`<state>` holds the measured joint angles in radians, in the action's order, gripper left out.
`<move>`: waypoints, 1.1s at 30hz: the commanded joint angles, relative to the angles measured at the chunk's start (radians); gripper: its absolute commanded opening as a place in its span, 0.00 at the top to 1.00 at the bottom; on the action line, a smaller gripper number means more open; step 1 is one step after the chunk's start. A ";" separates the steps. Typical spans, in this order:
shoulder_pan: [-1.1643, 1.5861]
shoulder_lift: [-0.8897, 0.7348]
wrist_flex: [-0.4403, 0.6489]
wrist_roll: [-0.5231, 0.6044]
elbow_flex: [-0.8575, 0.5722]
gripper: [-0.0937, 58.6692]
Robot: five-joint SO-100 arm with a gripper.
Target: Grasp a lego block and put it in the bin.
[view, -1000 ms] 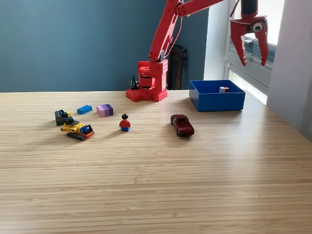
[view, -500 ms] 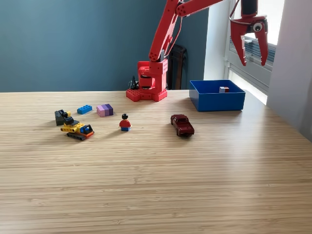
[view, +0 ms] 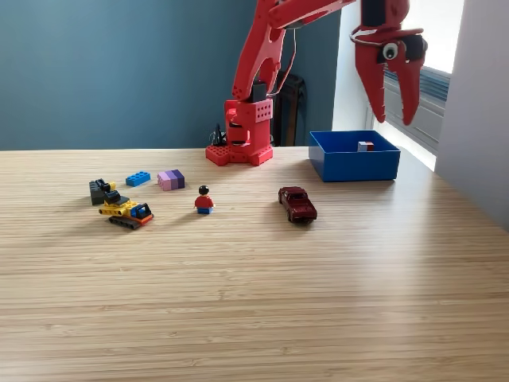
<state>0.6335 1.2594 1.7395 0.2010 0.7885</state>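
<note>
wooden table spreads before us in the exterior view. at its left we see a dark grey piece touching a yellow lego vehicle, then a blue brick, a pink and purple block and a minifigure. our red arm's base stands at the back. a dark red car sits right of centre. further right, the bin holds a small red and white block. our gripper hangs above the bin, jaws apart, holding nothing.
</note>
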 commanded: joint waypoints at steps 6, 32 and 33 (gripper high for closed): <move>-0.575 0.017 0.040 0.003 -0.023 0.74; -1.342 0.029 -0.038 -0.155 0.057 0.70; -1.348 0.031 -0.058 -0.161 0.103 0.69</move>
<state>-0.6857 1.2594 1.7181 0.0491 0.8391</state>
